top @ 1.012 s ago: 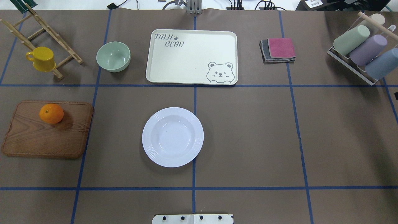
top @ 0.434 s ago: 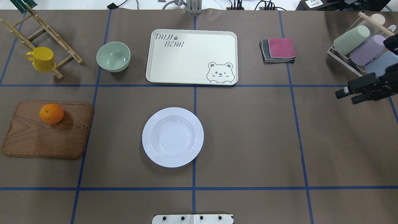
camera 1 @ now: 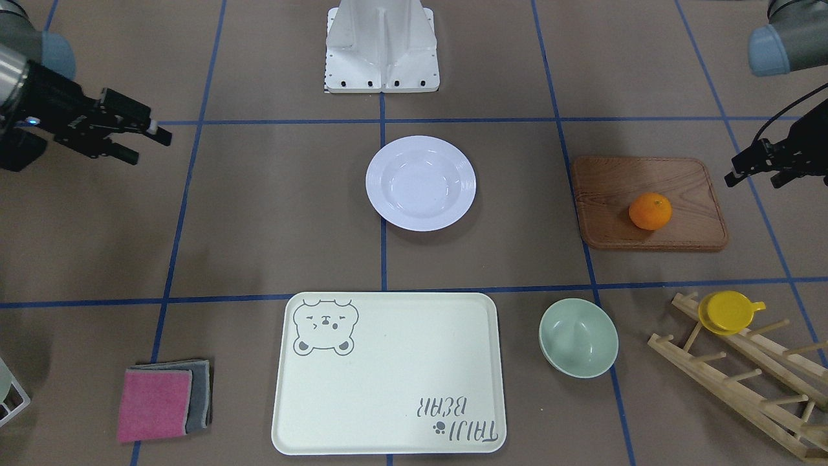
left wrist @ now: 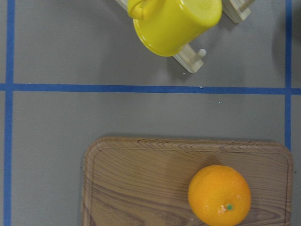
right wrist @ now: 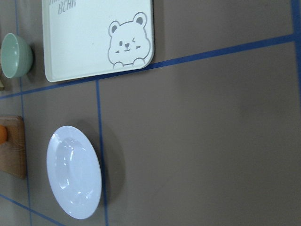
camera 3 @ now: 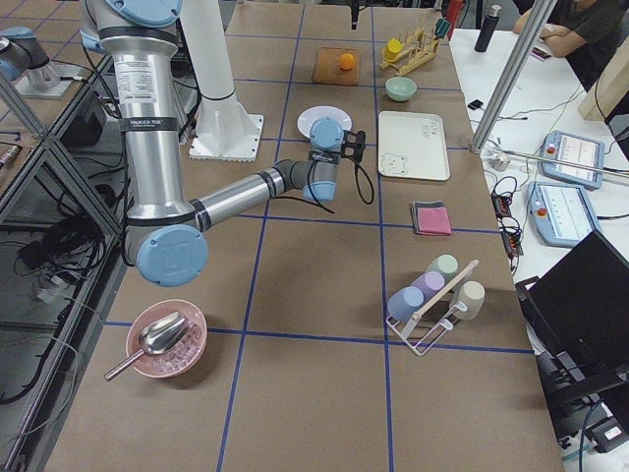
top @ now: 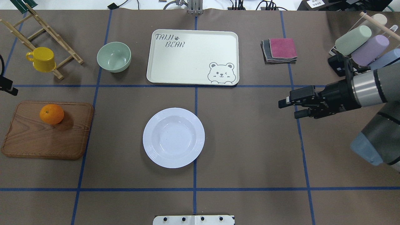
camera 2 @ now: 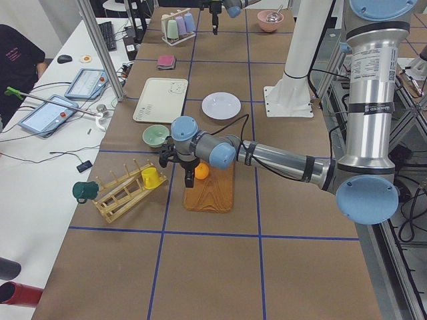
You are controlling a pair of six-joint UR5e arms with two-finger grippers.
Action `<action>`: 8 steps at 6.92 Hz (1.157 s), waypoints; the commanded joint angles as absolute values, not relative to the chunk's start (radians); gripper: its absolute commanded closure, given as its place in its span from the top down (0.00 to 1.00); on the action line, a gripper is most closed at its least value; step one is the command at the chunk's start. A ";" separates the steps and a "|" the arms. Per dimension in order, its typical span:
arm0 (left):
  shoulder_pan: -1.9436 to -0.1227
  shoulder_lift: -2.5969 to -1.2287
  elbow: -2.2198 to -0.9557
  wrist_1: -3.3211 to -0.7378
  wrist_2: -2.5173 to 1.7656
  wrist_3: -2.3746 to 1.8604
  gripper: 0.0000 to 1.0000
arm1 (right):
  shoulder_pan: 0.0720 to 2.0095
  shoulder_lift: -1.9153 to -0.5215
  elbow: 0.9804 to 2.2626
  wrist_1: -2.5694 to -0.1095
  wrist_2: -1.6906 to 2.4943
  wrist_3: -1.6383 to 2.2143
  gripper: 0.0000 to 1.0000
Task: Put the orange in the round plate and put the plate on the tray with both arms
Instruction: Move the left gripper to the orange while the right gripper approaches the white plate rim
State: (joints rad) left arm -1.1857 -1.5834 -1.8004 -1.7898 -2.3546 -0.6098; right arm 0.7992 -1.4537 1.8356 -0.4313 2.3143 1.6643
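Note:
The orange (top: pixel 51 114) lies on a brown wooden board (top: pixel 47 140) at the left, and shows in the left wrist view too, orange (left wrist: pixel 219 195). The white round plate (top: pixel 173 137) stands bare at the table's middle. Behind it lies the cream tray (top: pixel 187 67) with the bear drawing. My right gripper (top: pixel 289 109) hovers open to the right of the plate, fingers pointing left. Only a tip of my left gripper (camera 1: pixel 752 181) reaches the overhead view's left edge. In the front-facing view it is open, above the board's outer edge, apart from the orange (camera 1: pixel 650 211).
A pale green bowl (top: pixel 113 57) stands left of the tray. A yellow cup (top: pixel 42 58) hangs on a wooden rack (top: pixel 18 29) at the far left. Folded cloths (top: pixel 279 50) and a rack of pastel cups (top: pixel 359 47) are at the far right.
My right arm has come in from the right edge and moved left toward the table's middle. My left gripper's tip now shows at the left edge. Orange, plate and tray have not moved.

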 commanded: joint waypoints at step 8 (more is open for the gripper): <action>-0.985 -1.646 -1.683 -1.938 -2.264 -0.859 0.98 | 0.353 -1.286 1.835 -0.388 1.717 1.799 1.00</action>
State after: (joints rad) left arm -0.9859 -1.6490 -1.7252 -1.8857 -2.2646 -0.8563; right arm 0.3661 -1.2974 1.8353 -0.3884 1.7363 1.7994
